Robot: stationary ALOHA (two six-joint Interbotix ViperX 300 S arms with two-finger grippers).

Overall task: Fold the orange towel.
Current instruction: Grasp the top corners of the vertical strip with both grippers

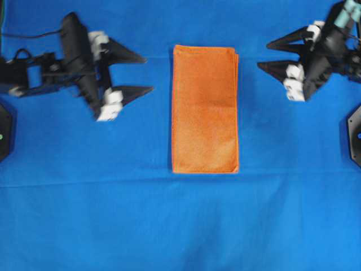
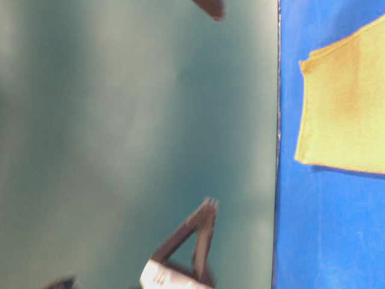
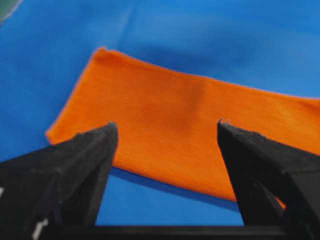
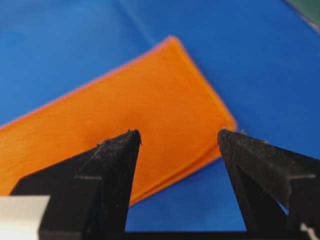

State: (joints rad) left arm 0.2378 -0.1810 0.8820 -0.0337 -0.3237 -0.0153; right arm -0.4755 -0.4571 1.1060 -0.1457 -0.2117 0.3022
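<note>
The towel [image 1: 205, 109] is seen folded into a tall, narrow rectangle, lying flat on the blue cloth [image 1: 180, 226] near the middle of the overhead view. Layered edges are visible along its top and right side, slightly offset at the upper right corner. Nothing is laid on it and nothing is placed between it and either gripper; only bare blue cloth surrounds it.

The left gripper [image 1: 140, 73] is held well to the left of the towel, level with its upper half, jaws spread wide and empty, tips pointed toward it. The right gripper [image 1: 266, 54] is held well to the right of the towel, near its top, likewise spread wide and empty.
</note>
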